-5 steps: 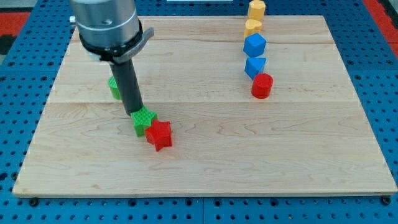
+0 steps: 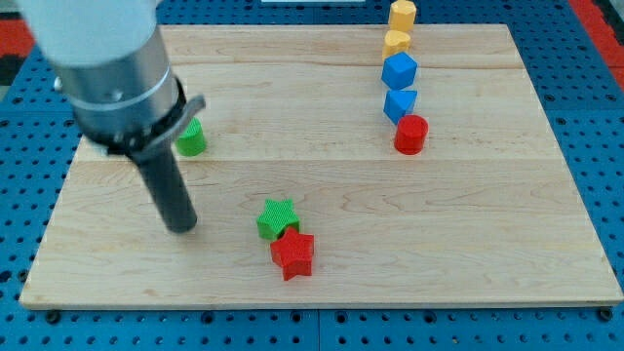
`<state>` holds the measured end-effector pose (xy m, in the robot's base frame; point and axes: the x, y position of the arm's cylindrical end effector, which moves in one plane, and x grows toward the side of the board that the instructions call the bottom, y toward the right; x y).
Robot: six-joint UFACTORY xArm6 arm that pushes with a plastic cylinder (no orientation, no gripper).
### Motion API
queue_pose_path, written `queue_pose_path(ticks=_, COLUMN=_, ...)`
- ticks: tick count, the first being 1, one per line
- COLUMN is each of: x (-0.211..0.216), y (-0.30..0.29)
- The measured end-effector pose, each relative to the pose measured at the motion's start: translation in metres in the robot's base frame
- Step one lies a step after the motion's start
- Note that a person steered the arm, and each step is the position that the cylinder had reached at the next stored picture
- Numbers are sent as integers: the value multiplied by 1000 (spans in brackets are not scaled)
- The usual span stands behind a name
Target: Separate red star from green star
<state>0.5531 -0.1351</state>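
Observation:
The green star lies near the board's bottom middle, touching the red star just below and right of it. My tip rests on the board well to the left of both stars, apart from them. The dark rod rises from it to the arm's grey body at the view's top left.
A green block sits at the left, partly behind the arm. At the top right a column runs downward: two yellow blocks, two blue blocks, and a red cylinder. The wooden board lies on blue pegboard.
The two stars have shifted right and down together, still touching. My tip has moved down and slightly left, away from the green star it was touching.

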Motion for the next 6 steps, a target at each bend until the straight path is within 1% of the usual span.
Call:
queue_pose_path(ticks=1, x=32, y=60)
queue_pose_path(ticks=2, x=32, y=113)
queue_pose_path(ticks=3, x=22, y=146)
queue_pose_path(ticks=5, x=20, y=180)
queue_pose_path(ticks=6, x=-5, y=202)
